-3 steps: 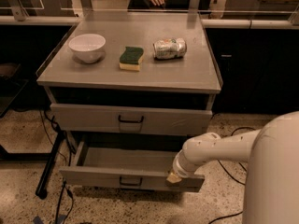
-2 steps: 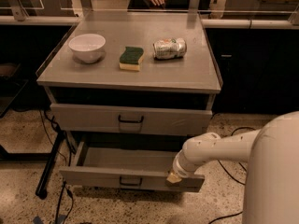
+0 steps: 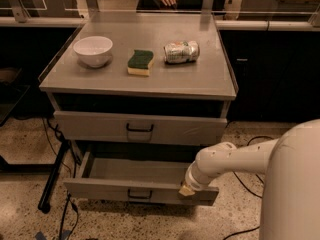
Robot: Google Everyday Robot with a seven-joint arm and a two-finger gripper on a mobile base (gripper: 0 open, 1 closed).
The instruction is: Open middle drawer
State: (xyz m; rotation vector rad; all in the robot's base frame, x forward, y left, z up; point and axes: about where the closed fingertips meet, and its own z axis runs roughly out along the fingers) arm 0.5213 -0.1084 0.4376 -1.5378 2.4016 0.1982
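The middle drawer (image 3: 100, 190) is a wide grey metal drawer with a small black centre handle (image 3: 139, 195). It stands pulled out from the cabinet, and its inside (image 3: 135, 170) shows as bare. My gripper (image 3: 186, 188) is at the end of the white arm (image 3: 225, 159). It rests at the right part of the drawer's front rim, to the right of the handle. The drawer above it (image 3: 90, 126) is shut. Any lower drawer is hidden under the pulled-out one.
On the cabinet top (image 3: 165, 81) stand a white bowl (image 3: 93, 50), a green and yellow sponge (image 3: 140, 62) and a crushed can (image 3: 181, 51) on its side. Cables (image 3: 65, 214) and a black leg (image 3: 52, 176) lie on the floor to the left. My white body (image 3: 295, 184) fills the lower right.
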